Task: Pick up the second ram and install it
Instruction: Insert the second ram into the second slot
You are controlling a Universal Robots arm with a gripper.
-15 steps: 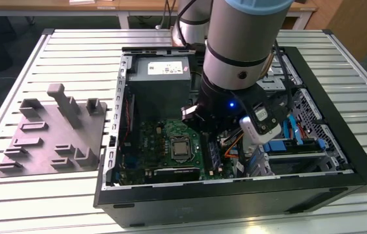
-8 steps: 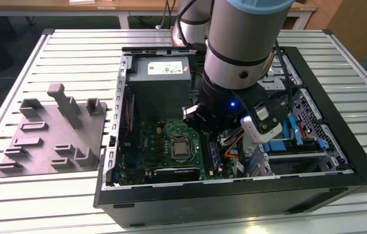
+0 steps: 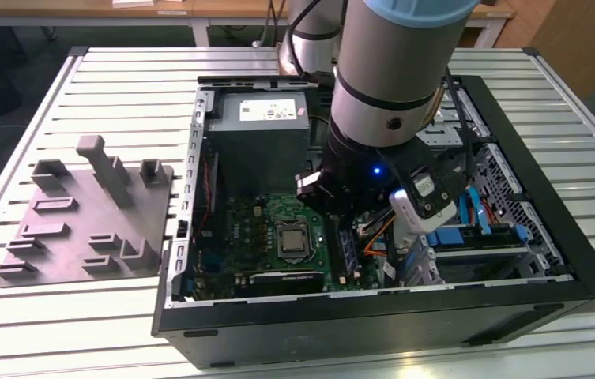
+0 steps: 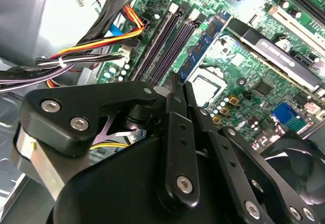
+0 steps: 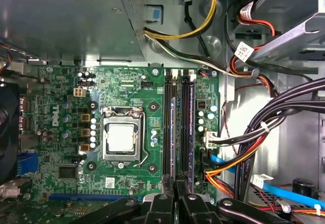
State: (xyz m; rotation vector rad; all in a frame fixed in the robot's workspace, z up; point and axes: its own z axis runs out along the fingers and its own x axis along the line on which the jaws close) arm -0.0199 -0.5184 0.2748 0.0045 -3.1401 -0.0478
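Note:
The second ram is a thin dark strip with blue labels. It stands on edge along one of the long black memory slots, beside the CPU socket. My gripper is down inside the open computer case, directly over the strip. In the second wrist view, my gripper has its two black fingers pressed close together on the near end of the strip. In the exterior view, the ram shows just below the gripper, upright on the motherboard.
Bundles of black, yellow, orange and red cables run close beside the slots. The grey power supply sits at the case's far end and a drive cage on the exterior view's right. A grey fixture block lies on the slatted table.

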